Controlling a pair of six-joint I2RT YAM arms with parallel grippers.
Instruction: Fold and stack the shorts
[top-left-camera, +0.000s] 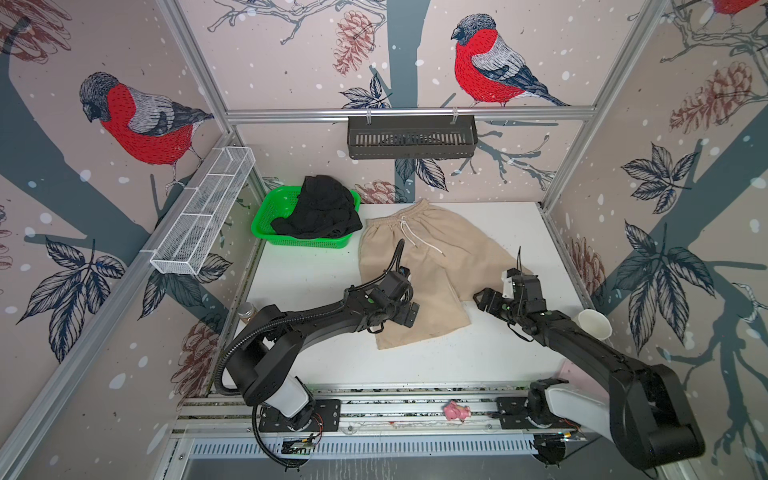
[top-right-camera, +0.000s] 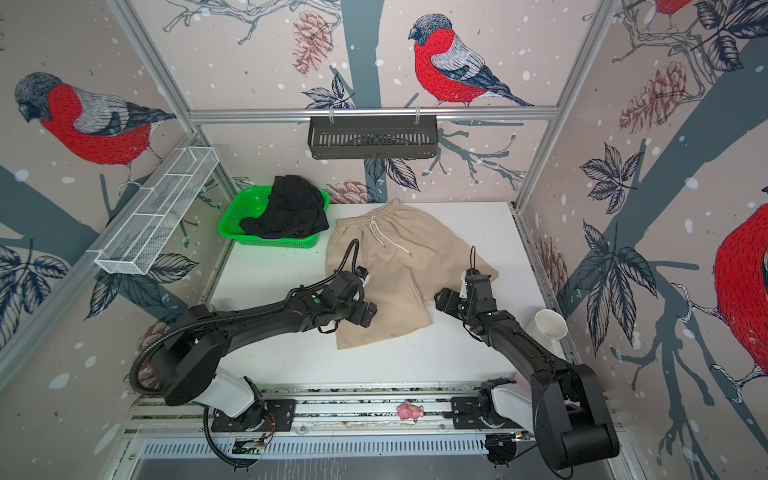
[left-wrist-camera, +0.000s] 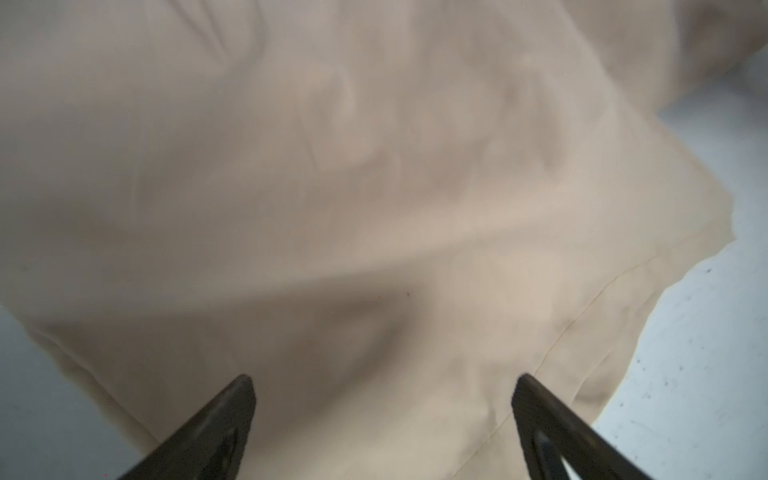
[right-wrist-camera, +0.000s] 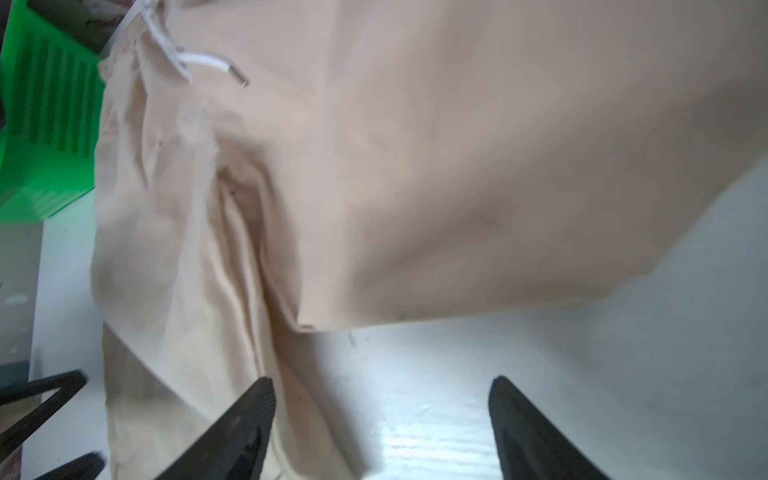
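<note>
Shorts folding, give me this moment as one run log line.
beige shorts: spread flat, unfolded | black shorts: in green basket | left gripper: open over beige shorts | right gripper: open, empty

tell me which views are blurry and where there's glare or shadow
Left wrist view: beige shorts smeared soft, a dark shadow ahead of the open left claw. Right wrist view: shorts blurred too, glare on the white table between the open right claw tips. Both top views: sharp, evenly lit.

Left arm (top-left-camera: 316, 316): stretched low from the front edge toward the middle of the worktop (top-left-camera: 478, 357).
Left gripper (left-wrist-camera: 382, 378): jaws wide apart, empty.
Right arm (top-left-camera: 582, 340): angled inward from the front right corner.
Right gripper (right-wrist-camera: 382, 380): jaws apart, empty.
</note>
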